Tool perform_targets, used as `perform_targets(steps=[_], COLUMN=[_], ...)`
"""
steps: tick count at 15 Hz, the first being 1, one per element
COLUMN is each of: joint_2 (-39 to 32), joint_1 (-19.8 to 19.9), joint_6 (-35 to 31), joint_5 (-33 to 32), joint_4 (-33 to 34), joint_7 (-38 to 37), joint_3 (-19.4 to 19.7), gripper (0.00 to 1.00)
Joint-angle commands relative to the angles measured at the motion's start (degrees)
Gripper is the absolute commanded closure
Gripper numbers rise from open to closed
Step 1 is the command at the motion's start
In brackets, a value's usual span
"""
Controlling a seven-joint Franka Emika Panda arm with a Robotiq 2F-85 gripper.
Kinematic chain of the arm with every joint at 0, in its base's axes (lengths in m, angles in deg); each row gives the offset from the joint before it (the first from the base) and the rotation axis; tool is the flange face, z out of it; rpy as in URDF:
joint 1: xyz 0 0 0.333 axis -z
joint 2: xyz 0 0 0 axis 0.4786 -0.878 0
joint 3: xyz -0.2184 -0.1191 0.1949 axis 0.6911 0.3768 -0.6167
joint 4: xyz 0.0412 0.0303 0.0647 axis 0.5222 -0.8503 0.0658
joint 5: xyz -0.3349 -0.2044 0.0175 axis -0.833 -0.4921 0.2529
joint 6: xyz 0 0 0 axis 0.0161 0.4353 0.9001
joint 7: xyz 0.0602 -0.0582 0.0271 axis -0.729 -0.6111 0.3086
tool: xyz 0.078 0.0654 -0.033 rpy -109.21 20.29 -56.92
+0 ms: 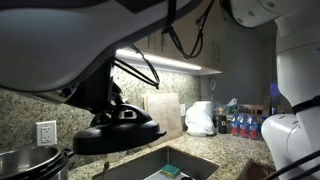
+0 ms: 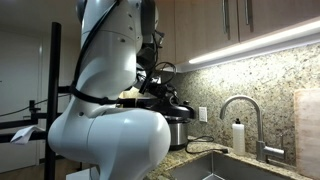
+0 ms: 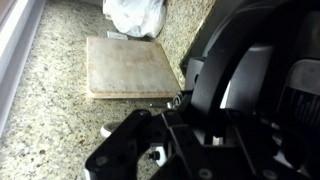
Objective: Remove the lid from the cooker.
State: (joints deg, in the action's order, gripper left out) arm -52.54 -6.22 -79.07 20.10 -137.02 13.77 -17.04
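The lid (image 1: 115, 138), a round black domed disc, hangs tilted in the air above the granite counter, clear of the cooker. My gripper (image 1: 120, 112) is shut on its central handle from above. The cooker (image 1: 30, 162) stands open at the lower left with its shiny steel rim showing. It also shows in an exterior view (image 2: 180, 130), behind the arm. In the wrist view the gripper (image 3: 185, 130) and the black lid (image 3: 245, 55) fill the lower right, and the handle curves up beyond the fingers.
A sink (image 1: 165, 165) lies below and to the right of the lid, with a faucet (image 2: 240, 105) and a soap bottle (image 2: 238, 135). A cutting board (image 1: 165, 112) (image 3: 130, 65) leans on the backsplash. A white bag (image 1: 200, 118) and bottles (image 1: 240, 125) stand beyond it.
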Motion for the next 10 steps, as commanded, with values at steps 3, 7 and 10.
perform_targets(steps=[3, 7, 10], joint_2=[6.3, 9.9, 6.8], joint_1=[3.0, 4.4, 5.2], joint_6=[6.4, 9.2, 6.9], joint_5=[4.8, 9.6, 9.2], joint_4=[-5.3, -9.0, -7.7], joint_7=[-3.3, -6.4, -5.6], joint_3=[-1.7, -2.3, -2.9], gripper=[0.97, 0.97, 0.90])
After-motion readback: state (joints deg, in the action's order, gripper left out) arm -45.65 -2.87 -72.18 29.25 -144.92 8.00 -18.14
